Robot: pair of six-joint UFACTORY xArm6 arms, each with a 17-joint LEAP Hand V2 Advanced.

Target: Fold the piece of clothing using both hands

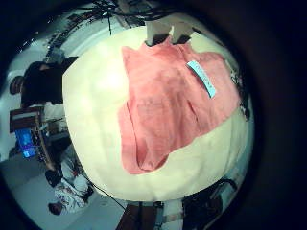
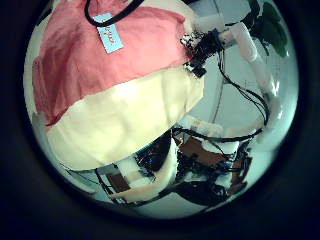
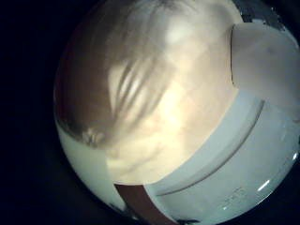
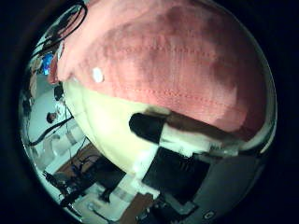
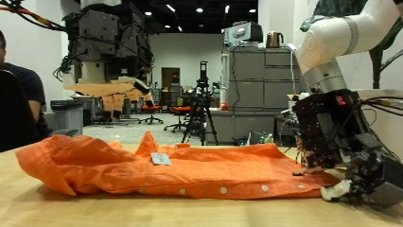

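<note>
An orange garment [image 5: 189,170] lies spread lengthwise on the pale table [image 5: 76,208], with a small light tag [image 5: 162,159] near its middle. My right hand [image 5: 334,151] reaches down to the table at one end of the cloth, fingers extended beside the hem. Its thumb side palm view shows the garment [image 4: 168,56] close, with a finger [image 4: 163,131] lying on the table just off the hem. My left hand hangs high above the table. Its palm views look down from high above on the garment [image 1: 173,96] and tag [image 1: 202,78], and one shows the right hand [image 2: 203,48] at the cloth's edge.
Bare table top [image 1: 96,105] surrounds the garment, and a wide strip [image 2: 130,120] lies along one side. The table's edge [image 3: 202,155] runs close to my right palm. A grey cabinet [image 5: 258,95] and lab equipment stand beyond the table.
</note>
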